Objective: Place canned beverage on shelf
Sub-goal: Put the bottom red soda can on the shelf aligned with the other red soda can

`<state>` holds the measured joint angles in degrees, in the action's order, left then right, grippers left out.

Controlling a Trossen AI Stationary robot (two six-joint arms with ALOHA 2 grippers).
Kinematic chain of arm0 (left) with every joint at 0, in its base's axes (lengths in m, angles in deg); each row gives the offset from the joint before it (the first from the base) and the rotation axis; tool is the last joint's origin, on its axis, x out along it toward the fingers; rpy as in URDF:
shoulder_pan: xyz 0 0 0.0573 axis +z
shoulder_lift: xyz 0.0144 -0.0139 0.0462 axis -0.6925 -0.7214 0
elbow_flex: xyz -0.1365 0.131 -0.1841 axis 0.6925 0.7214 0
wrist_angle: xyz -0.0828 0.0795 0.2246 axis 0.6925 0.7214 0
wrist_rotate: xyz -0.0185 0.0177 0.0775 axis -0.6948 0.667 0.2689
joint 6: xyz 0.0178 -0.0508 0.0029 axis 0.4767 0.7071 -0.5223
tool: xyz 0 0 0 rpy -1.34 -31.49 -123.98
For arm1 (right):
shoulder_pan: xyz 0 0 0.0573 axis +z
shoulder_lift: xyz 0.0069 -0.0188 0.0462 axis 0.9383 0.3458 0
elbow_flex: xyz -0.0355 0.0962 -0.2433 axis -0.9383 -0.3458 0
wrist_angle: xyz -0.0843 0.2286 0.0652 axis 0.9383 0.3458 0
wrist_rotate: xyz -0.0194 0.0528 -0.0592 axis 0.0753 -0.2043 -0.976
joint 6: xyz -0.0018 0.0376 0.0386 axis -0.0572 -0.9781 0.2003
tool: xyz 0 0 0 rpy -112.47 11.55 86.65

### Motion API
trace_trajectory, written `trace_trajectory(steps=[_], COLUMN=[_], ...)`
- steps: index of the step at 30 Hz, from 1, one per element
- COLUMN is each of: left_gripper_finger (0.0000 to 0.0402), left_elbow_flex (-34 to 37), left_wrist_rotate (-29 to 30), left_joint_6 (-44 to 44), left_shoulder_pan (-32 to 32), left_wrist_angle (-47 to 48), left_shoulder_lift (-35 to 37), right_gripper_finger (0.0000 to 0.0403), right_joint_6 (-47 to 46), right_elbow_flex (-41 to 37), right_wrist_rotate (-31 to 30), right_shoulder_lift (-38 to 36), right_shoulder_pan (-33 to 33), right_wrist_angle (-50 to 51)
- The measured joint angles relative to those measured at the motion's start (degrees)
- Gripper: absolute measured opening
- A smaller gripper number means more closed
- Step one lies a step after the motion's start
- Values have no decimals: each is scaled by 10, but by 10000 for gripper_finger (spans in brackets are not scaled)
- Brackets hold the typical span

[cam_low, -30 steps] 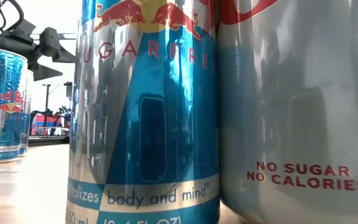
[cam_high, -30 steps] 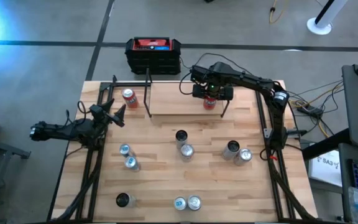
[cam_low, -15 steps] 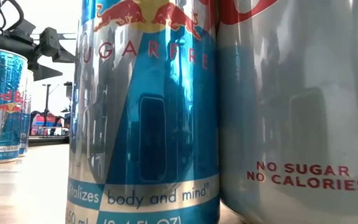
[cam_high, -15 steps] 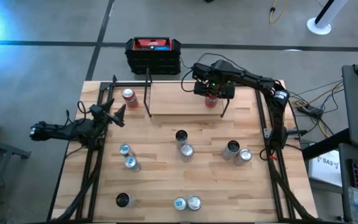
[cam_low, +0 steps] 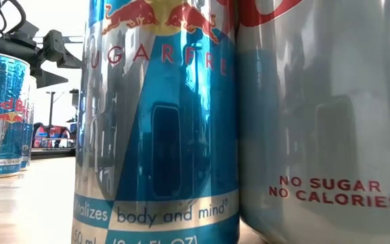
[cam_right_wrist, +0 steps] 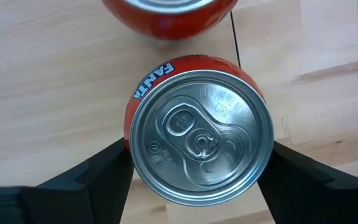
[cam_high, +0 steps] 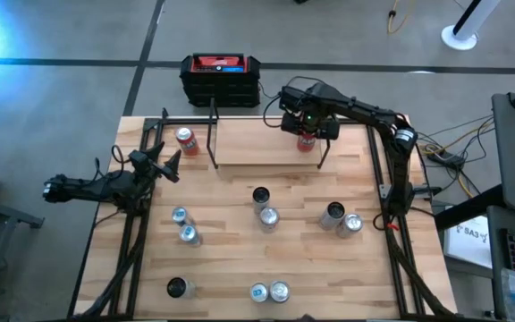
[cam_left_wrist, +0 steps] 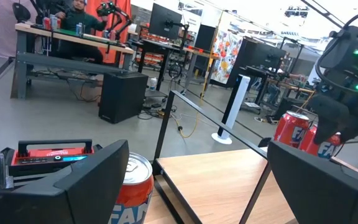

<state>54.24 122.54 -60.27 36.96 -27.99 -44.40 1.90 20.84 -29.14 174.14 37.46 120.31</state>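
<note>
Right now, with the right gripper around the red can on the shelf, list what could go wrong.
1. A second red can stands close beside the Fanta can. The right gripper could knock it when pulling away.
2. The Fanta can sits near a thin black post at the end of the shelf, so a nudge might push it off the board.
The left gripper waits open at the table's left side.

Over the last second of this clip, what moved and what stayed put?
The right gripper, with the red Fanta can between its fingers, shifted slightly toward the shelf's far edge; no release is visible. The left gripper waits open at the table's left side, unmoved, as are the other cans.
</note>
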Motion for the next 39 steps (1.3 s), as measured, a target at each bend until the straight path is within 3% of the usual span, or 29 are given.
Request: trace_trajectory(steps=[39], left_gripper_finger=[368], left_elbow_flex=[0], left_wrist_rotate=[0], left_joint_6=[0], left_shoulder_pan=[0], left_wrist_angle=[0], left_shoulder_lift=[0], right_gripper_finger=[285], right_joint_6=[1], right_elbow_flex=[0], right_wrist_rotate=[-10], right_shoulder_lift=[0], right_shoulder_pan=[-16], right_wrist_angle=[-13])
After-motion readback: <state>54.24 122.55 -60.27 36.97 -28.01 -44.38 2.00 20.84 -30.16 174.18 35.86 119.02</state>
